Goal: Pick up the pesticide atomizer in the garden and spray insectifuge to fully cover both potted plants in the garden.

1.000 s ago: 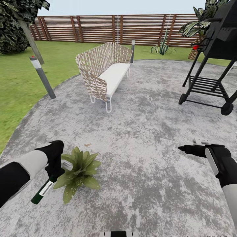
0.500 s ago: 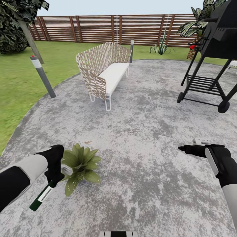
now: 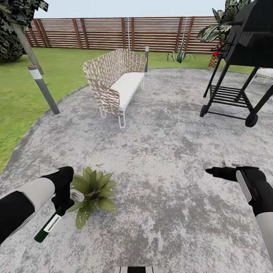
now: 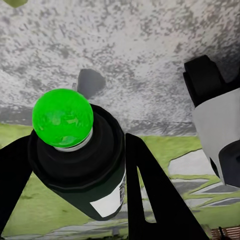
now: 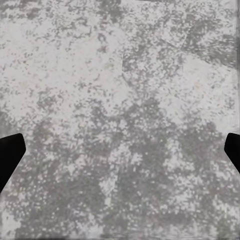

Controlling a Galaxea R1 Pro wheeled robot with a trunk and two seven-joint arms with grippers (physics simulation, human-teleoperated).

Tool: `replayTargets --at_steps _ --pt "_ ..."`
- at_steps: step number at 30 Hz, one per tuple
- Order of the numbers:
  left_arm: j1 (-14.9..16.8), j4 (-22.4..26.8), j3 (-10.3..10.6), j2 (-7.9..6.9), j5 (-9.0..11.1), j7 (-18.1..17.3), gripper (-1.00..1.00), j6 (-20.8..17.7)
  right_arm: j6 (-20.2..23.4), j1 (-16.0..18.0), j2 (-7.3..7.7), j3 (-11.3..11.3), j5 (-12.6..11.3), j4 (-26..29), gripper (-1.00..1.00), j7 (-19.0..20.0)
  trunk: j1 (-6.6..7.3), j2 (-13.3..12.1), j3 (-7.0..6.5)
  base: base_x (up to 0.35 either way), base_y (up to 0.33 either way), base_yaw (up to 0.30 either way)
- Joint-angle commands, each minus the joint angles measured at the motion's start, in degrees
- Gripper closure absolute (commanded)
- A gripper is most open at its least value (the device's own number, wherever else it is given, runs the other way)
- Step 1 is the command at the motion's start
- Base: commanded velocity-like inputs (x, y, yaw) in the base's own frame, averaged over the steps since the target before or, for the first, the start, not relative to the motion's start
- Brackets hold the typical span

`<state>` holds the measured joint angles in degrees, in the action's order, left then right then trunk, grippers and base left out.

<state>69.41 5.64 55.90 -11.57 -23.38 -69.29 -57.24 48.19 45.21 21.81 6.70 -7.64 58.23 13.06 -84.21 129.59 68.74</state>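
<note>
Head view. The left hand point(image 3: 62, 199) is gripping the pesticide atomizer point(image 3: 48, 225) at the near left of the grey paved patio point(image 3: 170, 159); the bottle's long axis is slanting from the hand down toward the near left, so its free end is pointing away from the potted plant point(image 3: 93, 189). That plant, a low rosette of pointed green leaves, is lying just to the right of the left hand, nearly touching it, and well apart from the right hand point(image 3: 212, 172), which is reaching out empty over bare paving at the right; from here one cannot tell how wide it is parted. The left arm is thus the nearer one by far. Farther off are standing a woven bench point(image 3: 115, 81), a black grill point(image 3: 242, 57), a grey bollard point(image 3: 42, 89) and the slatted fence point(image 3: 113, 34).

Left wrist view. The atomizer is sitting clamped between the dark fingers point(image 4: 150, 195), its white label band facing the camera and a bright green rounded end point(image 4: 62, 117) uppermost.

Right wrist view. The right hand's fingertips point(image 5: 10, 155) are standing wide apart at the frame edges, released, with nothing between them but mottled paving.
</note>
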Motion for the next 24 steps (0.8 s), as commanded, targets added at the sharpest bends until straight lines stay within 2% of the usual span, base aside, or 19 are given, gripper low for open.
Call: replayTargets --at_steps 1,5,9,14,20,24 --pt "-0.01 0.23 -0.15 -0.09 -0.61 -0.48 1.0 -0.41 0.33 0.05 -0.01 0.07 -0.24 0.05 -1.0 0.03 0.01 0.02 0.04 0.0 0.318 -0.262" --pt "0.08 0.25 -0.02 -0.11 -0.62 -0.42 1.0 -0.41 0.33 0.05 -0.01 0.07 -0.19 0.05 -1.0 0.03 0.01 0.02 0.04 0.0 0.324 -0.246" --pt "0.11 0.25 0.15 -0.12 -0.68 -0.41 1.0 -0.41 0.33 0.05 -0.01 0.07 -0.18 0.05 -1.0 0.03 0.01 0.02 0.04 0.0 0.278 -0.075" --pt "0.12 0.25 0.18 -0.33 -0.7 -0.41 1.0 -0.41 0.33 0.05 -0.01 0.07 -0.19 0.05 -1.0 0.03 0.01 0.02 0.04 0.0 0.043 -0.034" --pt "0.12 0.25 0.32 -0.38 -0.7 -0.39 1.0 -0.41 0.33 0.05 -0.01 0.07 -0.18 0.05 -1.0 0.03 0.01 0.02 0.04 -0.109 0.122 -0.229" --pt "0.05 0.25 0.42 -0.18 -0.7 -0.4 1.0 -0.41 0.33 0.05 -0.01 0.07 -0.18 0.05 -1.0 0.03 0.01 0.02 0.04 -0.12 0.063 -0.054"
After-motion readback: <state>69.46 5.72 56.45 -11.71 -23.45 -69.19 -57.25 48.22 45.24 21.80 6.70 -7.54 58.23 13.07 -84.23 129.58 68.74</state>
